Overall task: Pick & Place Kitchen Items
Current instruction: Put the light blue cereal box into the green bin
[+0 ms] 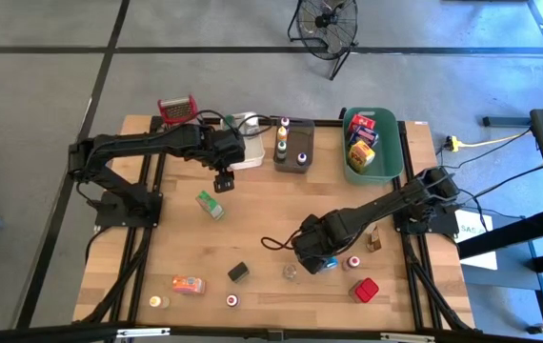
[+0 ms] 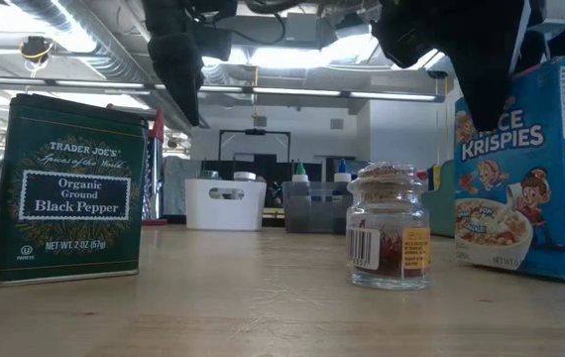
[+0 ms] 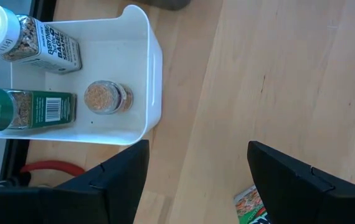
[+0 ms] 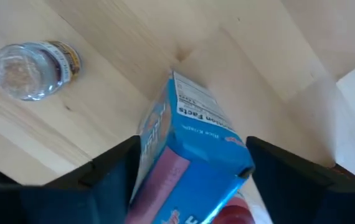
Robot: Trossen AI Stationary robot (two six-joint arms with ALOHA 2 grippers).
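A blue Rice Krispies box [image 4: 190, 162] stands upright on the table's near right part [image 2: 535, 169]. My right gripper [image 4: 193, 180] points down over it [image 1: 314, 252], open, with one finger on each side of the box's top. My left gripper [image 1: 224, 183] hangs open above bare wood beside the white tub [image 3: 149, 81], holding nothing [image 3: 196, 165]. In that tub lie two spice bottles and a small jar [image 3: 106, 98]. A clear jar [image 4: 31, 65] stands just beside the blue box. My right gripper's fingers [image 4: 112, 177] flank the blue box's upper end [image 4: 165, 155] from above, pointing down. The box stands on the table. Whether the fingers touch its sides I cannot tell.
A black pepper tin [image 2: 69, 188], a green carton [image 1: 211, 205], an orange box [image 1: 188, 284], a red box [image 1: 365, 290] and small jars dot the near half. The grey tub [image 1: 293, 152], green tub [image 1: 372, 143] and red-topped grater [image 1: 178, 108] line the far edge.
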